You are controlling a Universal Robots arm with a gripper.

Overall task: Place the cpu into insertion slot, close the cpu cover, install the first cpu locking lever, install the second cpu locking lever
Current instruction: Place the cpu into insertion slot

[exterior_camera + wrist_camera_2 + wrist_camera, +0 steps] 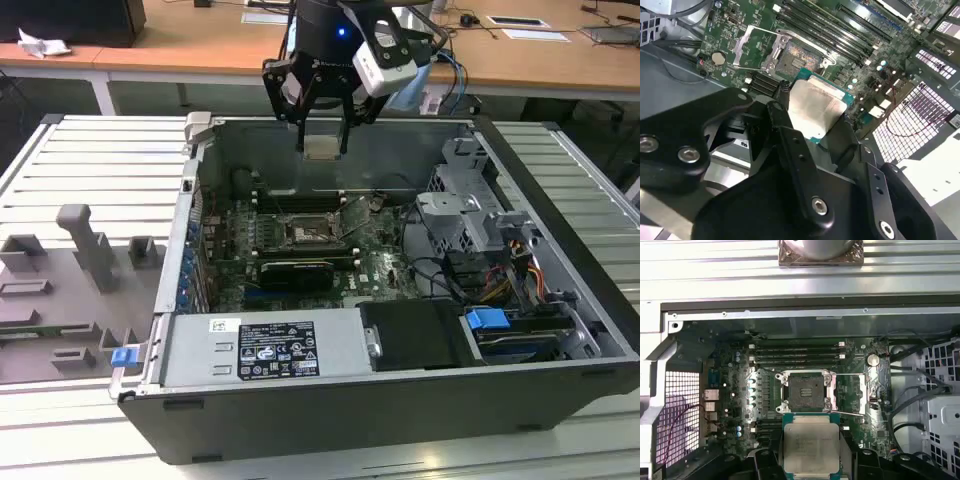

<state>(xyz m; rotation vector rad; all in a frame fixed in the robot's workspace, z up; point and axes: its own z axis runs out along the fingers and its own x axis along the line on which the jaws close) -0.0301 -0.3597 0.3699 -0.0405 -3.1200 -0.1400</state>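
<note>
My gripper (322,143) hangs above the open computer case, shut on the cpu (320,148), a flat square chip with a dull silver top. In both wrist views the cpu (811,447) (815,107) sits flat between the two black fingers (782,117). Below it, on the green board, the insertion slot (807,392) (799,56) (305,232) lies bare, dark with a silvery rim. The cpu is well above the slot and offset from it. The cpu cover (858,394) (751,46) stands flipped open beside the slot. A thin wire locking lever (847,413) is raised along the slot's edge.
Long black memory slots (797,352) run beside the socket. A grey drive cage (465,215) with cables (520,270) fills the case at the exterior view's right. A black cover (415,335) sits at the front. A grey fixture tray (70,290) lies outside the case.
</note>
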